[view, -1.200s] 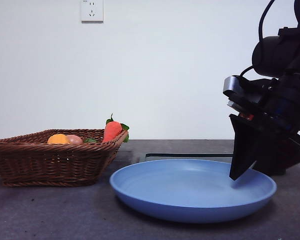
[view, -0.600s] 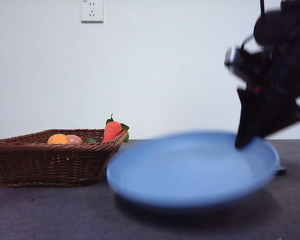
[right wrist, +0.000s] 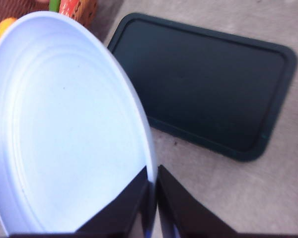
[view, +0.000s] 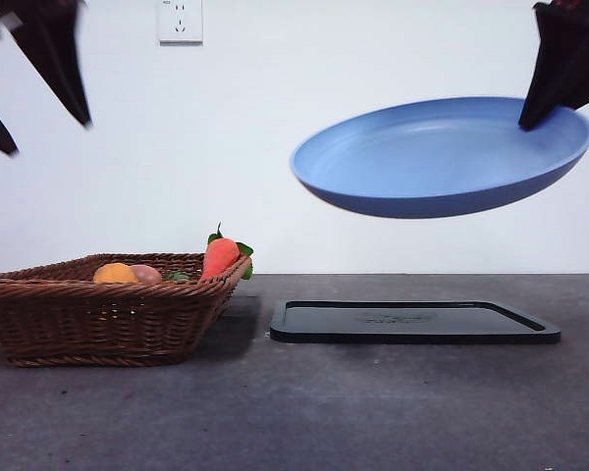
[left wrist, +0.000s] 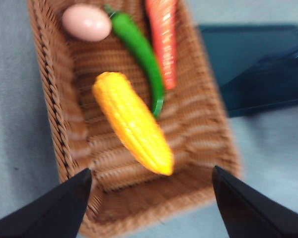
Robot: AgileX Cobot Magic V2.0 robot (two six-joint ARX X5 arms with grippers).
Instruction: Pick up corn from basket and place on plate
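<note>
Overhead, the right tool [view: 545, 113] pinches the plate [view: 442, 157] above a seemingly dark-grey table [view: 275, 412], left tool [left wrist: 149, 198] wide.

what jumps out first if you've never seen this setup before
The blue plate hangs tilted in mid-air, pinched at its rim by the right gripper, high above the black tray. The left gripper hovers open over the basket, where the corn lies.

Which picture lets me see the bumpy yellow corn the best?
The left wrist view. It looks straight down into the brown woven wicker basket, so the whole long bumpy orange-yellow corn cob shows. The front view shows only an orange-yellow bump above the rim. The right wrist view shows just a small corner.
</note>
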